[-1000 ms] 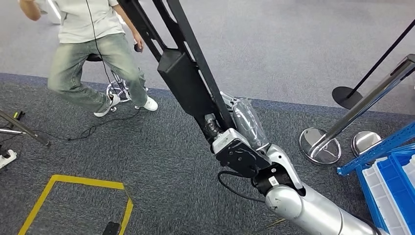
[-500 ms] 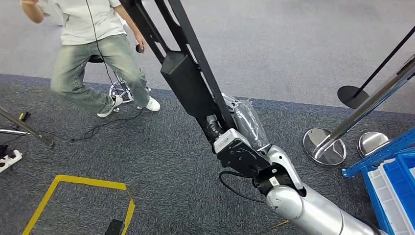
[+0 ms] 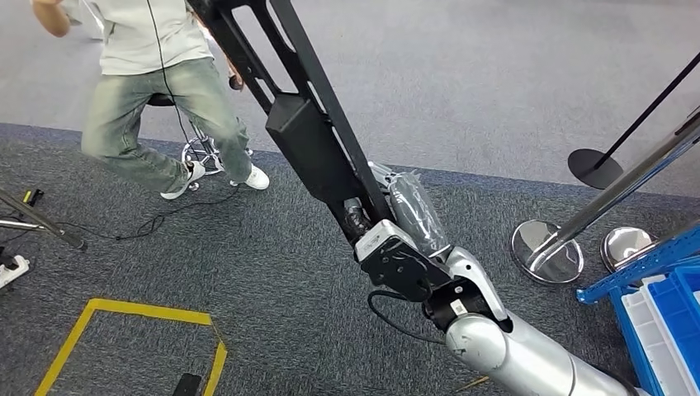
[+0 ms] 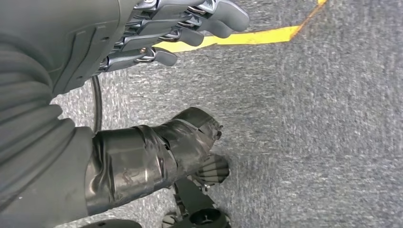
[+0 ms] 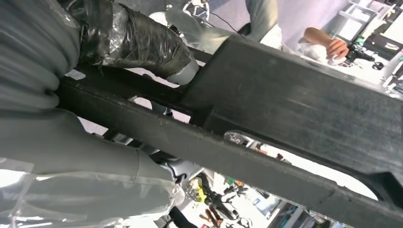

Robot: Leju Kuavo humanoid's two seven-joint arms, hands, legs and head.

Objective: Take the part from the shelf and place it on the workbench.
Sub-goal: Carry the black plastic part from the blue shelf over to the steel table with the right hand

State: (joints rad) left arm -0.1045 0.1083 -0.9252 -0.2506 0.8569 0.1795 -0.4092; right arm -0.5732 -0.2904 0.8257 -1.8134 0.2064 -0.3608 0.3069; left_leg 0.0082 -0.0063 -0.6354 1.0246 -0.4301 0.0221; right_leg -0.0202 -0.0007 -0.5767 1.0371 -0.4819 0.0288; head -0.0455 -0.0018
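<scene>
The part (image 3: 301, 140) is a long black frame with a black box fixed along it. It slants up and away over the carpet in the head view. My right hand (image 3: 404, 239), wrapped in clear plastic, grips its lower end. The right wrist view shows the part (image 5: 285, 104) close up, with my taped thumb (image 5: 138, 42) pressed on one bar. My left hand (image 4: 157, 38) hangs over the grey carpet with its fingers apart and nothing in it.
A person (image 3: 157, 91) sits on a stool at the far left. Blue shelf rails and a blue bin (image 3: 660, 322) are at the right edge, beside chrome stanchion bases (image 3: 546, 252). Yellow floor tape (image 3: 124, 318) and cables lie at the lower left.
The whole picture has shifted a little, so the camera has moved and the blue bin sits nearer the right edge. My right hand keeps its grip on the part.
</scene>
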